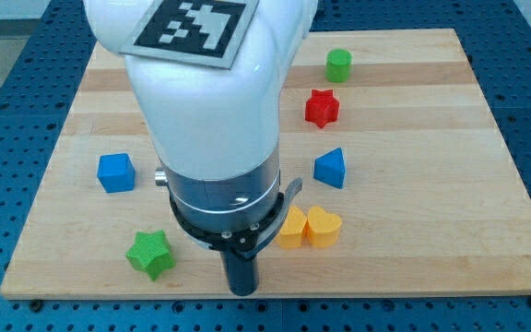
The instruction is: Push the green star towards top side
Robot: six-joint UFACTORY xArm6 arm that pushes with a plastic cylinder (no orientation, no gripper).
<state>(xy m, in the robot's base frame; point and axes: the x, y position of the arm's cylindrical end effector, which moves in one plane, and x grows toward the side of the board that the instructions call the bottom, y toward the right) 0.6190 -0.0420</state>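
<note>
The green star [149,254] lies near the worktop's [413,258] bottom edge, toward the view's left, flat on the wood and clear of every other block. My tip [241,290] is down at the bottom edge too, to the view's right of the star and a little lower, near it but apart from it. My tool is a plain rod with nothing to open or close, and it has hold of nothing; it is touching no block.

I judge the step in hand to be the approach: the star has not yet been engaged. To send it toward the top I need to be beneath it, between the star and the bottom edge, and there is little bare wood left there. So the next move calls for sliding to the view's left along the bottom margin, staying below the star without nudging it sideways, then stopping under its middle and pushing straight up the view.

Above the star and to the left sits the blue cube [116,172]; a straight upward push should pass to its right, though a skewed contact on the star's points could turn it that way. Just to my right, two yellow blocks [309,227] sit side by side, touching; the right one looks heart-shaped. Farther up are the blue wedge-like block [330,168], the red star [322,108] and the green cylinder [339,65], all well away from the path.
</note>
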